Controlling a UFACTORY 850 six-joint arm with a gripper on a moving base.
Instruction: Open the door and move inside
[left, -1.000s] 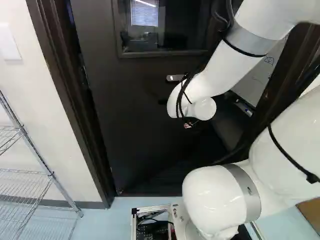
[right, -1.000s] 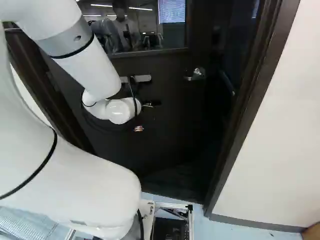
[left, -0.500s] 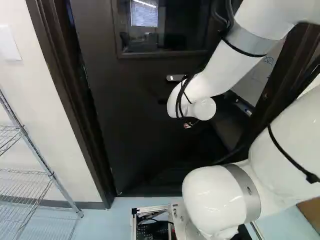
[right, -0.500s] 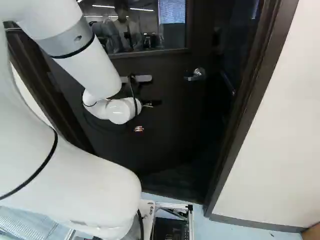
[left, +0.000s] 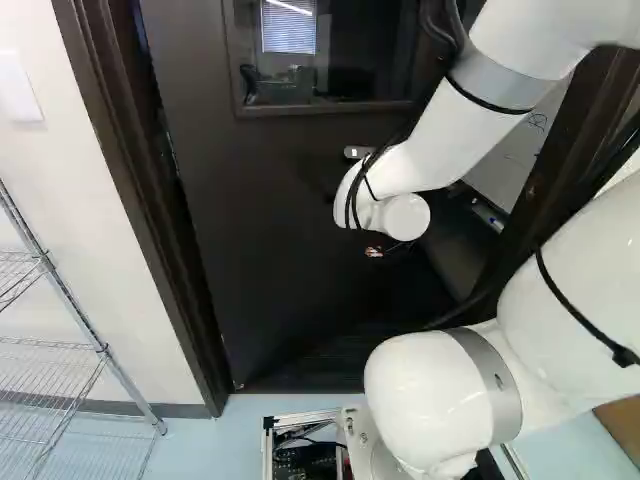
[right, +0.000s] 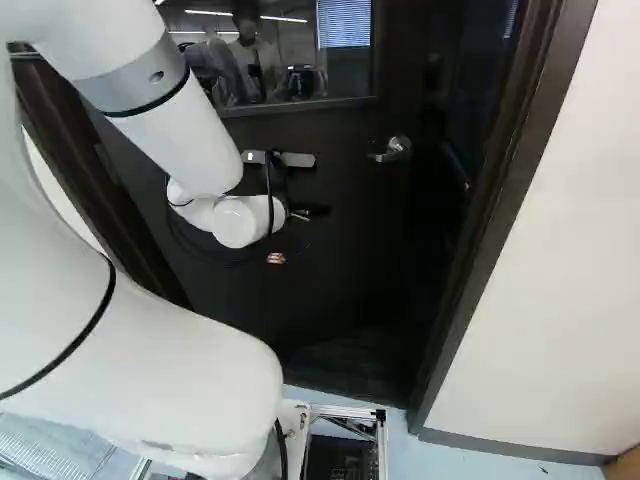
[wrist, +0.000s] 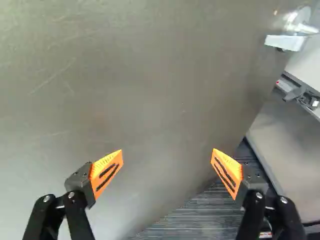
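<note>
The door (left: 270, 200) is big, flat and very dark, nearly black. It has a window (right: 345, 85) in its top part, and shiny things show in the glass. A silver handle (right: 397, 147) sits on it below the window, near the side that swings. Up close in the wrist view, the door looks gray-brown and smooth, with some thin scratches and soft shiny spots.

The door stands up straight, and its long way runs up and down. It is partly open. Its hinge side is at the left of the left base view, and its handle side is swung away from the robot, into the next room. In the right base view, there is a dark gap between the handle side and the door frame (right: 490, 220). The flat front of the door faces back toward the arm (left: 440, 130). The handle points sideways, toward the hinge side.

The gripper (right: 277, 258) is in front of the door. It is open, with its two orange pads (wrist: 107, 175) wide apart and nothing held between them. I cannot tell if it touches the door. Past the door's edge, the wrist view shows a dark striped floor (wrist: 200, 220). A wire rack (left: 103, 352) stands by the white wall (left: 60, 150).
</note>
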